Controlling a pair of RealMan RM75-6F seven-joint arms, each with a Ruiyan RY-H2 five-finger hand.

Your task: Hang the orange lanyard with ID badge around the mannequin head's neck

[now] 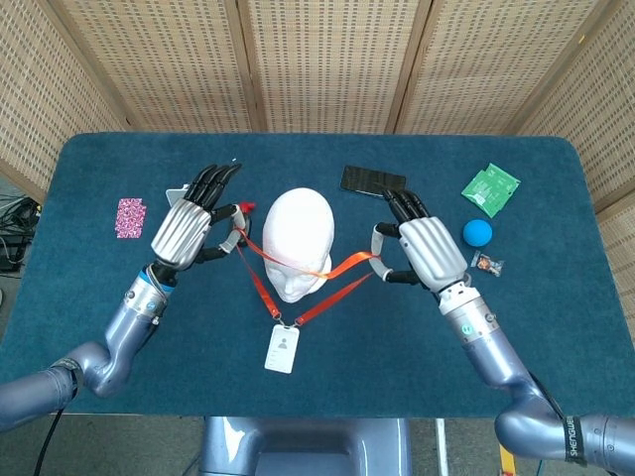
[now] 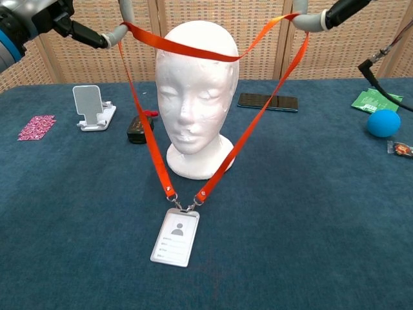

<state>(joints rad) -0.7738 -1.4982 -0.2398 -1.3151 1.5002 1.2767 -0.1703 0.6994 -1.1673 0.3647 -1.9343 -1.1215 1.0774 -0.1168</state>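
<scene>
Lanyard (image 2: 266,111): lifted off the table and held spread by both hands, one on each side of the white head. Its top run crosses the forehead in the chest view, sagging against the brow or just in front of it; I cannot tell which. The two straps fall in a V to the clip in front of the base.
Badge (image 2: 175,236): hangs at the bottom of the V, its lower edge on or just above the blue cloth, in front of the head.
Head (image 1: 298,242): upright near the middle of the table (image 1: 556,327), facing the robot, between the two hands.
Left hand (image 1: 190,226): pinches the strap between thumb and a finger, the other fingers stretched out, beside the head's side.
Right hand (image 1: 429,250): holds the strap the same way, a little further from the head than the left.
What the move turns on: the loop lies across the front of the crown, not yet past it. By my reckoning both hands must go back over the top, away from the robot, then down behind, so the strap drops to the neck.
</scene>
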